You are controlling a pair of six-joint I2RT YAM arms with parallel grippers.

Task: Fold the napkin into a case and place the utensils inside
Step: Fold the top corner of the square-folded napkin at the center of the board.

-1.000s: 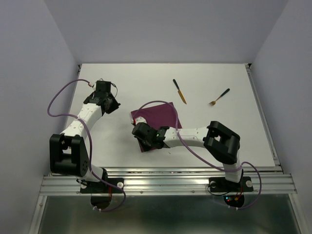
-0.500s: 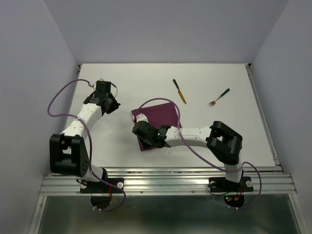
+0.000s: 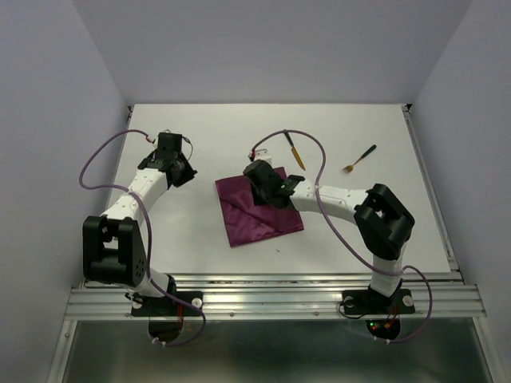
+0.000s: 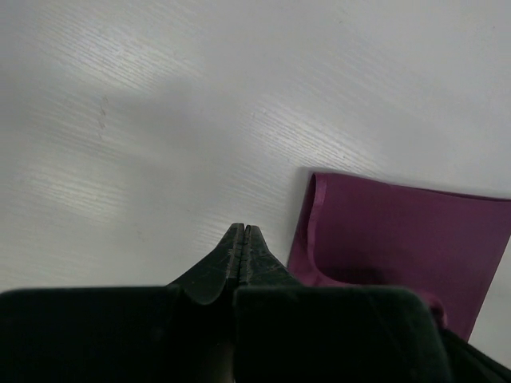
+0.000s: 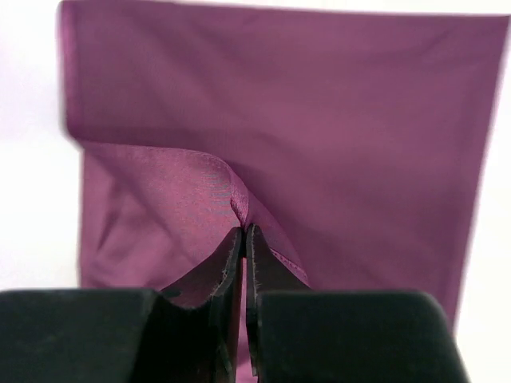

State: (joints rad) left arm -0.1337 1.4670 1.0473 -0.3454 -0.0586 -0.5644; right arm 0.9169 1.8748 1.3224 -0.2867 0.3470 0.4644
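Note:
The magenta-purple napkin (image 3: 259, 217) lies at mid-table, partly folded, with wrinkles near its left side. My right gripper (image 3: 266, 190) hangs over its middle, shut on a raised fold of the cloth (image 5: 239, 203), which it pinches at the tips (image 5: 243, 230). The rest of the napkin (image 5: 335, 120) spreads flat beyond. My left gripper (image 3: 180, 169) rests to the napkin's left, shut on nothing (image 4: 242, 232), with a napkin corner (image 4: 399, 235) just to its right. The utensils lie apart behind: a knife (image 3: 297, 156) and a fork (image 3: 361, 158).
A purple cable (image 3: 307, 144) from the right arm loops over the knife's handle end. White walls enclose the table on three sides, and a metal rail (image 3: 271, 297) runs along the near edge.
My right gripper closed on the napkin's near-left part and carried that cloth up and toward the far right, over the napkin. The left arm has stayed put.

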